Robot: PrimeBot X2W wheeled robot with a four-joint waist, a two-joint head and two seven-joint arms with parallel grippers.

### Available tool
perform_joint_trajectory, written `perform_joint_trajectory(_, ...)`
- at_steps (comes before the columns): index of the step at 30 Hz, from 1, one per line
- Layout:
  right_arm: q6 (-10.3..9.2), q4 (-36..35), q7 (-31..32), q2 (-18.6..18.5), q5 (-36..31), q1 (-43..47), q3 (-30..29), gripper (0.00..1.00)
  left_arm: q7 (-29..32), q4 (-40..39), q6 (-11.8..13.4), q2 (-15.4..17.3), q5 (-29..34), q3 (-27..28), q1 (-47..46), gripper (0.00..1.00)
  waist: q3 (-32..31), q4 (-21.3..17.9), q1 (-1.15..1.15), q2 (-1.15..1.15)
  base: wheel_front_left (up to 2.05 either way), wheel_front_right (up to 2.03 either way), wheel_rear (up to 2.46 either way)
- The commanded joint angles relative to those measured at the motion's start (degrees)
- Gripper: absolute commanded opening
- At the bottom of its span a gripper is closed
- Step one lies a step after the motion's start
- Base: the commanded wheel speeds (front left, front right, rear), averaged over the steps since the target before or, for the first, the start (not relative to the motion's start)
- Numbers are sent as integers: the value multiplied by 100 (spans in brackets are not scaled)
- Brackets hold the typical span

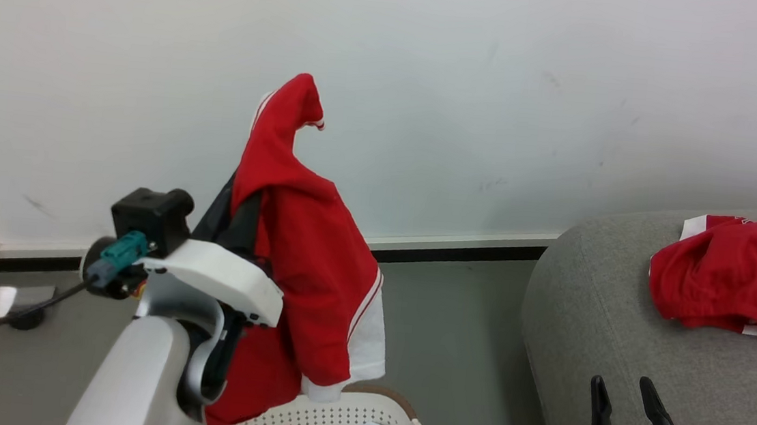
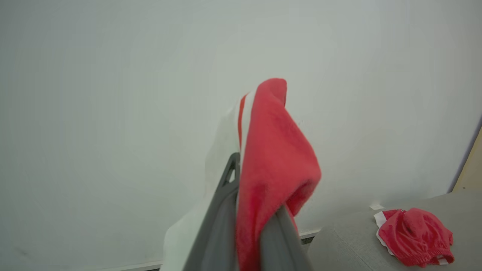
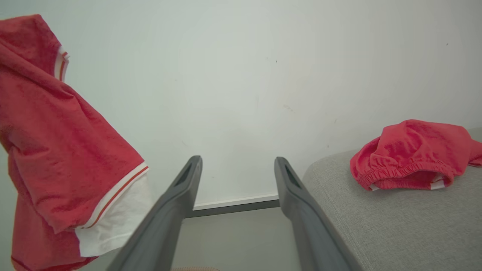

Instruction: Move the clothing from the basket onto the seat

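Fingers of my left gripper (image 2: 250, 180) clamp a fold of the red jersey (image 1: 306, 261), held up above the basket (image 1: 360, 418). My right gripper (image 1: 621, 386) hovers, jaws apart, over the sofa (image 1: 602, 314), where red shorts (image 1: 729, 281) lie. Risk: the hanging hem may catch the basket rim, or the thin pinch may slip, dropping the jersey onto the floor (image 1: 463, 343). Open floor separates the basket from the sofa's rounded edge.

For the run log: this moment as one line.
left pincer: shut on red shirt, held over basket | right pincer: open, empty | red shorts: on sofa
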Motion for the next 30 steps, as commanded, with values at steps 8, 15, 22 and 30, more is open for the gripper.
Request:
perform_joint_trajectory(8,-13,-21,-1,-11,-89,107,114,100,365,-673,17,46,-112,-127,138,0,-25,-49,1,0,0,0,0)
perform_joint_trajectory(15,-13,-60,-1,-20,-487,-207,759,100,451,-899,17,-28,-159,-301,282,0,14,-75,1,0,0,0,0)
perform_joint_trajectory(22,-13,70,-1,-150,-537,-858,1721,100,452,-957,68,-114,-200,-528,273,0,52,-75,1,0,0,0,0)
perform_joint_trajectory(30,-13,685,-1,-50,-576,-1842,2575,100,428,-845,99,-221,-312,-916,144,0,105,19,1,0,0,0,0)
